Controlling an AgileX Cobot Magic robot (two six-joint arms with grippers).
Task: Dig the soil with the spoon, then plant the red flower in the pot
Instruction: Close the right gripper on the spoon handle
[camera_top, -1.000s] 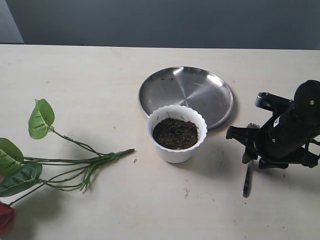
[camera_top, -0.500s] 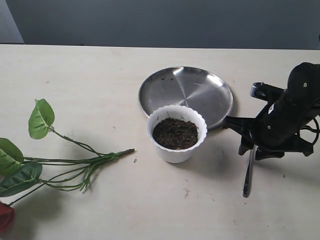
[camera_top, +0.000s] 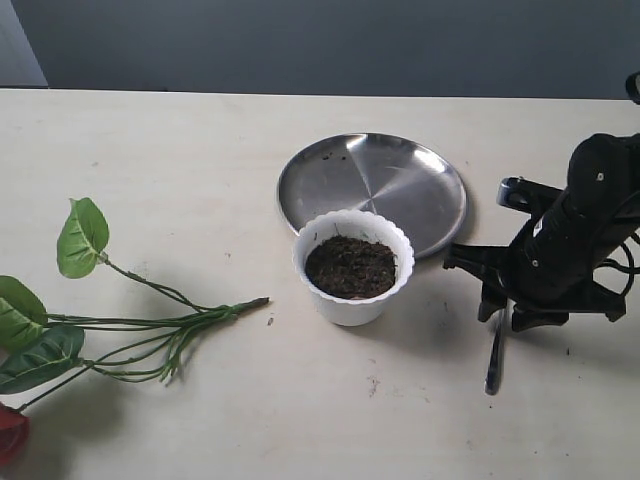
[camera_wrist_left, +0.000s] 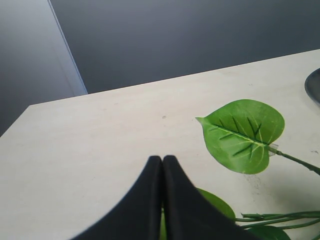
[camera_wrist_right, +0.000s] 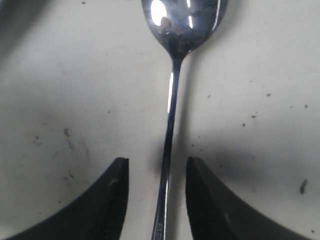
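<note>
The white scalloped pot (camera_top: 353, 267) stands mid-table with dark soil (camera_top: 350, 266) inside. The silver spoon (camera_top: 494, 360) lies flat on the table to its right; its handle (camera_wrist_right: 169, 145) runs between the two fingers of my right gripper (camera_wrist_right: 156, 162), which is open and straddles it without touching. Its bowl (camera_wrist_right: 181, 20) points away from the gripper. The red flower lies at the far left, with green leaves (camera_top: 80, 237), stems (camera_top: 170, 330) and a red bloom (camera_top: 10, 432) at the frame's corner. My left gripper (camera_wrist_left: 162, 159) is shut on nothing, above a leaf (camera_wrist_left: 243, 134).
A shiny round steel plate (camera_top: 372, 190) lies just behind the pot, touching its far rim. Soil crumbs dot the table around the spoon. The table's far edge meets a dark wall.
My right gripper has barely shifted and is still over the spoon's handle. The spoon, pot and flower have not moved.
</note>
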